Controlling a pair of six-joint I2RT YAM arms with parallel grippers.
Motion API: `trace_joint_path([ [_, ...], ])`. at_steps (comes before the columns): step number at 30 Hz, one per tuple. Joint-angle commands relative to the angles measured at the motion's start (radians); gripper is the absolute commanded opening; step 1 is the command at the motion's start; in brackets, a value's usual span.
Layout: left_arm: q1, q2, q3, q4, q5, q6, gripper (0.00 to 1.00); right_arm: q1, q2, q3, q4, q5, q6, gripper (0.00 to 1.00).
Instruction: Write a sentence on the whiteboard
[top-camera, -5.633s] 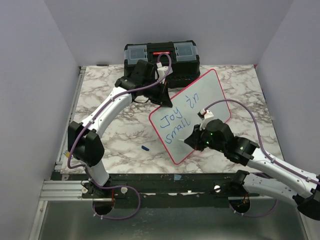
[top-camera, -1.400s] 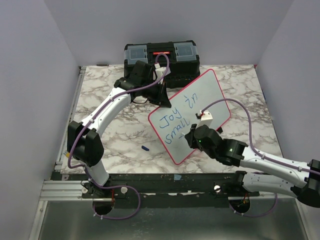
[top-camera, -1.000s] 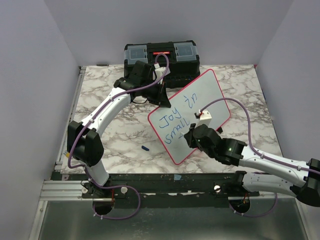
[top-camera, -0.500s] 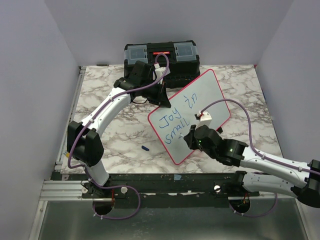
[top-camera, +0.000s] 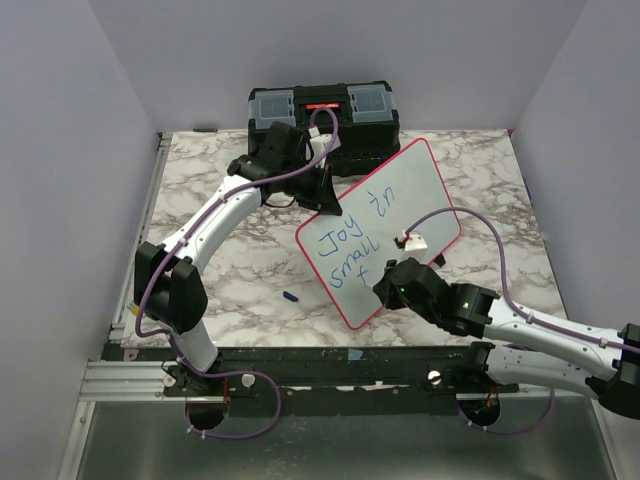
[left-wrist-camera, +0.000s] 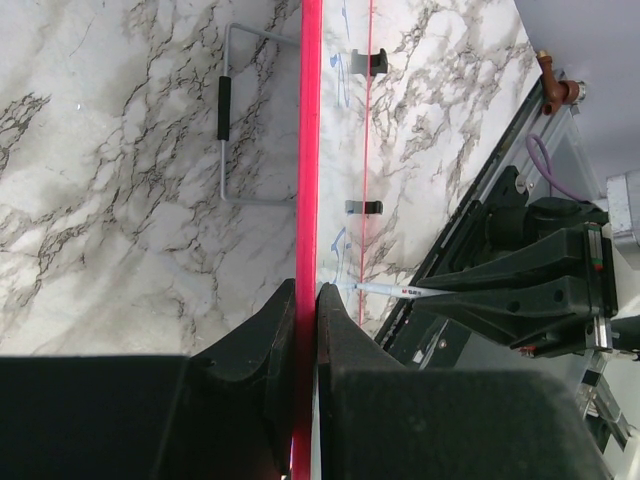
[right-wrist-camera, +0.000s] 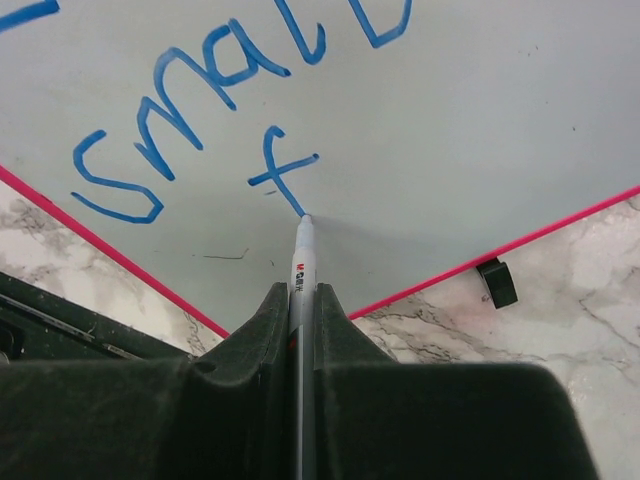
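Right wrist view, item 1: right gripper (right-wrist-camera: 300, 292). Its jaws are narrow and closed on a white marker (right-wrist-camera: 303, 262). The barrel runs straight ahead from between the fingers, and the tip appears to rest on the whiteboard (right-wrist-camera: 460, 110) at the foot of a blue "f" (right-wrist-camera: 284, 178).

Item 2: lettering. "small" sits just beyond the "f", ahead of the marker tip. The top external view shows "Joy in" one line further out.

Item 3: change. About a second ago the third line held only a single short stroke. Now it is a finished "f" with its crossbar, and the right wrist sits lower on the board, nearer the bases.

Item 4: left gripper (left-wrist-camera: 306, 298). Its jaws are pinched shut on the board's red rim, which runs away ahead of the fingers. This arm's pose is unchanged over the same span, so the board is steadied for writing.

Item 5: black toolbox (top-camera: 323, 108), behind the left wrist.

Assessment: the sentence is partway done. A third line has just begun and room remains beside the "f". Next likely comes a lift and a short sideways shift of the tip.
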Motion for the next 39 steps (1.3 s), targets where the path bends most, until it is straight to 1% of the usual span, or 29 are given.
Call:
trace_joint_path([
  [1,-0.003,-0.041,-0.004,0.0,-0.044,0.06,0.0,-0.004,-0.014,-0.03,-0.053,-0.021,0.045,0.01],
  [8,-0.003,-0.042,-0.006,0.0,-0.043,0.059,0.0,-0.003,-0.007,-0.014,-0.059,0.025,0.062,0.01],
  [16,-0.003,-0.045,-0.011,0.001,-0.042,0.058,0.0,-0.003,0.068,0.048,-0.039,0.092,0.058,0.01],
  [23,-0.003,-0.049,-0.013,0.003,-0.04,0.06,0.0,-0.003,0.119,0.118,-0.073,0.164,0.058,0.01],
  [31,-0.003,-0.051,-0.011,0.001,-0.041,0.059,0.0,-0.003,0.077,0.108,-0.091,0.137,0.069,0.01],
  [35,-0.002,-0.051,-0.011,0.0,-0.041,0.06,0.0,-0.004,0.002,0.088,-0.068,0.107,0.055,0.01],
  [39,-0.003,-0.05,-0.013,0.001,-0.042,0.06,0.0,-0.004,-0.05,0.08,-0.042,0.109,0.038,0.01],
])
